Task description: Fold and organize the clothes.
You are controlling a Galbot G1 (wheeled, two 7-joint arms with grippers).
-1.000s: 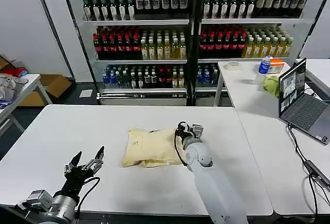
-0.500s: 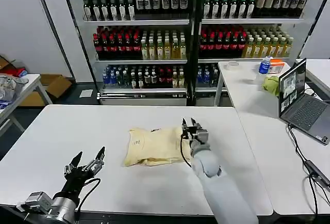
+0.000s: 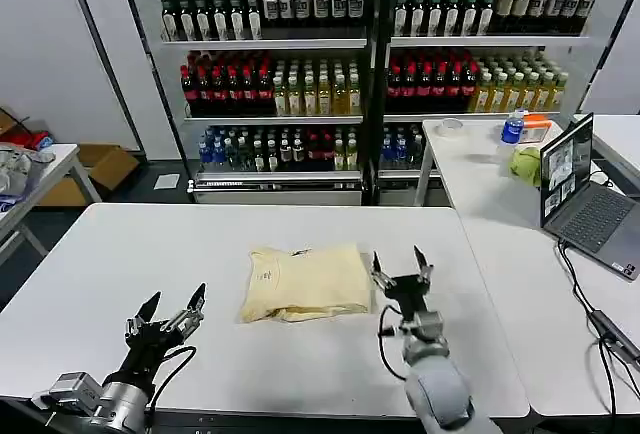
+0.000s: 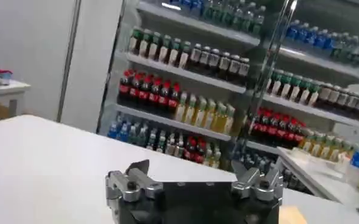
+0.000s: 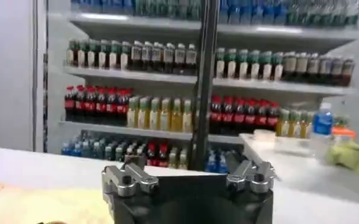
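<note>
T-shirt (image 3: 304,282): folded, flat on counter (image 3: 150,254). Right gripper (image 3: 400,268): just beside its right edge, wide open, empty. Left gripper (image 3: 172,313): near front-left, open, empty.

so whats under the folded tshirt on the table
The folded T-shirt lies flat on the white table, with bare tabletop around it. Whatever sits beneath its layers is covered. The open right tool is beside it, not touching.
</note>
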